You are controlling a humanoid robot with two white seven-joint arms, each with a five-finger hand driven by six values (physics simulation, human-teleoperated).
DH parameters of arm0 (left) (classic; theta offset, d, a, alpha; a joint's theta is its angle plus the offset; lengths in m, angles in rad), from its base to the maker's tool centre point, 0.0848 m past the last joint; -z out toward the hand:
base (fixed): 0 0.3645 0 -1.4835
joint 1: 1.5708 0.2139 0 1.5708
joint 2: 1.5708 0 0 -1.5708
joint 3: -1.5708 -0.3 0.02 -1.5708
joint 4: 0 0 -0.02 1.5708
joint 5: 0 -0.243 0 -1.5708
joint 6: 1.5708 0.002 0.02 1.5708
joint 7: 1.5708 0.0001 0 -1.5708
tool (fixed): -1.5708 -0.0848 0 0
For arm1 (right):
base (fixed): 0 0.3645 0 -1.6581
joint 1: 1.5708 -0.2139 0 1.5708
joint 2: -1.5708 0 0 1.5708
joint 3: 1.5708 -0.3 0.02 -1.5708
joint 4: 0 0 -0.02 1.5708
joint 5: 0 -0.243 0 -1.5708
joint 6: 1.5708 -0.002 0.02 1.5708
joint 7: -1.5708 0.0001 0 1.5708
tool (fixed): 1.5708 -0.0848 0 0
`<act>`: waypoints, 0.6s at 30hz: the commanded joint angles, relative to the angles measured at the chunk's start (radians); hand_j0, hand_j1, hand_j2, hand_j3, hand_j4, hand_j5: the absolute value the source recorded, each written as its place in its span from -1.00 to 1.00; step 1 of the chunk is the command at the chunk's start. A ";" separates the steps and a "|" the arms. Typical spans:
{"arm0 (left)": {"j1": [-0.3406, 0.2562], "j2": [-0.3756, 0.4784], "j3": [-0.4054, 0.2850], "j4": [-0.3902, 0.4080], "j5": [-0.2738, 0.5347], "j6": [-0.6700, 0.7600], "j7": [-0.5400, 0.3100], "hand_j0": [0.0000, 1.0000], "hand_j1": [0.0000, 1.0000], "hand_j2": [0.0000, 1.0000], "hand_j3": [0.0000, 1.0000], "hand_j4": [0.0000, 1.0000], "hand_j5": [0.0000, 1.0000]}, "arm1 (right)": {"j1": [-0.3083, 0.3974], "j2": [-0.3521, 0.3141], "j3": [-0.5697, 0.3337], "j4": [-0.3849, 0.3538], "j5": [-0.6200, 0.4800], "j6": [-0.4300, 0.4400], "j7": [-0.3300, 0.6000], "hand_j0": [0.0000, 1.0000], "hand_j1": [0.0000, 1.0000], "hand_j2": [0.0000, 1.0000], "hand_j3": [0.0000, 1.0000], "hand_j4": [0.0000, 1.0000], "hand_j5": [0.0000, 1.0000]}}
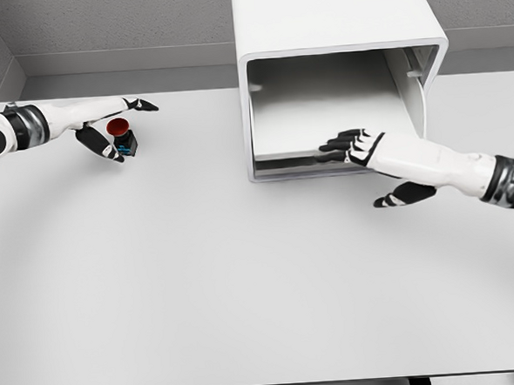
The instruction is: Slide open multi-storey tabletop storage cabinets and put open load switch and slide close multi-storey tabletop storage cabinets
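The load switch (121, 136), a small black body with a red round cap and a blue spot, stands on the table at the far left. My left hand (134, 130) hovers at it with fingers spread, one finger pointing right and the thumb just below the switch; it does not grip it. The white storage cabinet (333, 13) stands at the back centre with its drawer (322, 110) showing an empty grey floor. My right hand (352, 156) lies open with its fingertips on the drawer's front lip and the thumb spread out below.
The white table (245, 280) extends wide in front of the cabinet, with its front edge near the bottom of the picture. A grey wall runs behind the cabinet. No other objects show.
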 commanded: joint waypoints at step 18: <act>0.000 0.017 0.004 0.010 0.011 0.002 0.000 0.65 0.65 0.65 0.65 0.65 0.65 | 0.114 -0.101 -0.100 -0.105 -0.007 0.001 -0.009 1.00 1.00 1.00 1.00 1.00 1.00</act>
